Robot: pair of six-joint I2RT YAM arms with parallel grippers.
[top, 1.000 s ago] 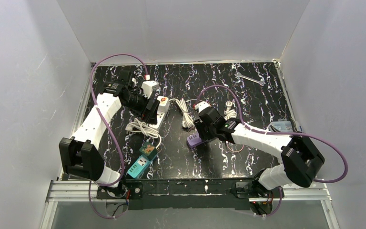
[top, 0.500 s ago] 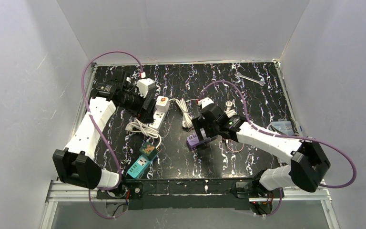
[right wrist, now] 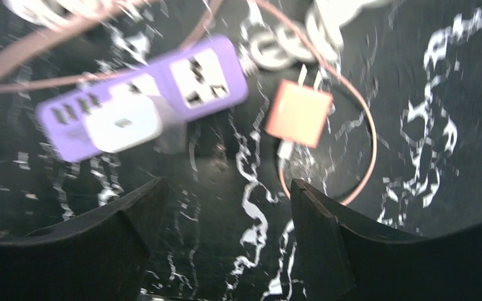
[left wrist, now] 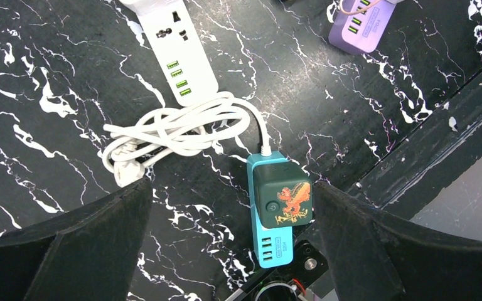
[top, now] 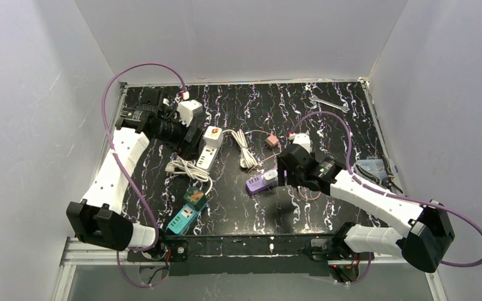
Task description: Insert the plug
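A purple power strip (top: 257,183) (right wrist: 201,75) lies mid-table with a white plug block (right wrist: 124,120) sitting on it. A salmon plug (top: 272,142) (right wrist: 298,113) on a pink cable lies loose beside the strip, prongs showing. My right gripper (top: 282,176) (right wrist: 226,188) hovers just right of the strip, open, with only table between its fingers. My left gripper (top: 192,135) (left wrist: 231,188) hangs open and empty at the far left, just left of the white power strip (top: 208,149) (left wrist: 177,58).
A teal strip with a green adapter (top: 188,210) (left wrist: 280,199) lies near the front edge. White coiled cords (top: 185,168) (left wrist: 176,128) lie around the white strip. A white cube adapter (top: 190,111), a wrench (top: 329,103) and a clear box (top: 370,166) sit around the edges.
My right arm has pulled back to the right off the purple strip, its jaws now apart, uncovering the salmon plug. The left arm has drawn back a little to the far left.
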